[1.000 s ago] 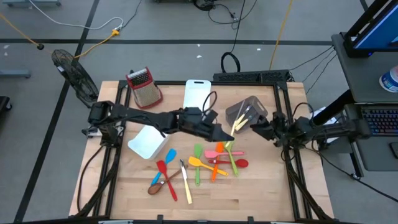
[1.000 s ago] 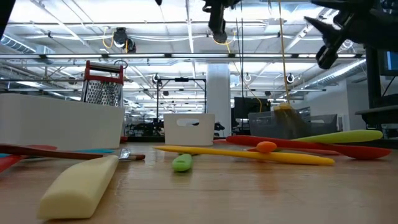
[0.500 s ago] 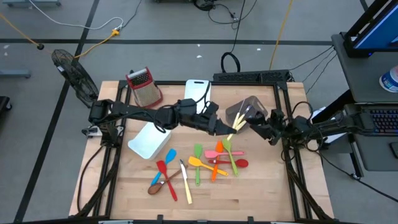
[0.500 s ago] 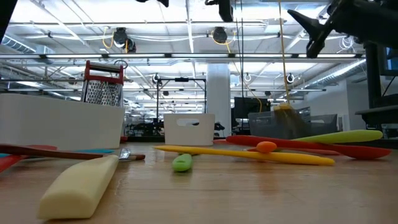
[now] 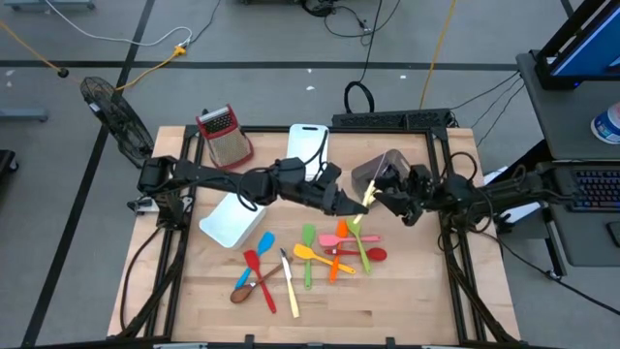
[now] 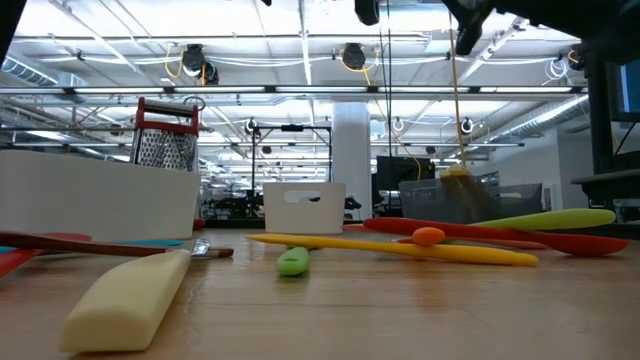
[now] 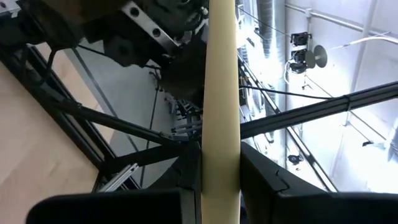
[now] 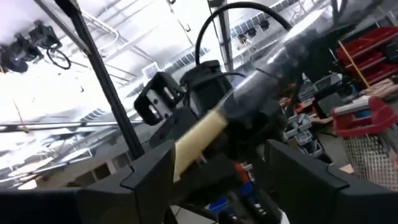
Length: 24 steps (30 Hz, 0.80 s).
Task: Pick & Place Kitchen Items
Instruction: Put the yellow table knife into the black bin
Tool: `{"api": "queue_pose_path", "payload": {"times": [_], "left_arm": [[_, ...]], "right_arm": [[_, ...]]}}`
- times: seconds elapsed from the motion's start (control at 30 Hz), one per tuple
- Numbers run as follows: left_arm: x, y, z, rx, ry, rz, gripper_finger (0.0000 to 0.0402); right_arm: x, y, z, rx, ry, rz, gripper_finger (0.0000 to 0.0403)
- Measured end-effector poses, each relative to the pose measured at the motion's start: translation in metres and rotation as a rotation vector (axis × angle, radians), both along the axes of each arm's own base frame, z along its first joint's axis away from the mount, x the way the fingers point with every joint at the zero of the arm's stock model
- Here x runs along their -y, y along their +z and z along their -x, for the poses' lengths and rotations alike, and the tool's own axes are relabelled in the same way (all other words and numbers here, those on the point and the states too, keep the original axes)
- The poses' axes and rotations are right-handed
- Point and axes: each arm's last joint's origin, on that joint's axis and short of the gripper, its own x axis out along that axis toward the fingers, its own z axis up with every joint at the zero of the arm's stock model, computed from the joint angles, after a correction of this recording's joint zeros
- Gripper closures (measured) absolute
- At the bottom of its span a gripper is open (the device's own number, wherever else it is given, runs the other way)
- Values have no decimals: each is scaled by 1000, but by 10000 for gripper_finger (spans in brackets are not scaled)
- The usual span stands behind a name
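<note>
Now right gripper (image 5: 392,199) closer, fingers wider, facing left gripper's (image 5: 356,204) cream utensil (image 7: 221,99)

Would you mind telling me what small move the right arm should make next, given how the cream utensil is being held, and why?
Probably ease the right gripper forward around the cream utensil and close. The left gripper is shut on it, holding it out above the table toward the right gripper, whose fingers stand open facing the utensil's free end; a handover looks set up.
</note>
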Motion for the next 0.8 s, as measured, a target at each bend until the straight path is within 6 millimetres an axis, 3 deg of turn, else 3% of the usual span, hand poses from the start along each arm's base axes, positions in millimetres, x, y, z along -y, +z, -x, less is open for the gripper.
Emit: {"api": "queue_pose_path", "payload": {"times": [0.47,0.8], "left_arm": [[16,6,2,54,-37,-5,337],[17,8,2,80,-36,4,337]], "right_arm": [[-7,14,-19,-1,99,24,154],[-11,16,-15,2,166,58,154]]}}
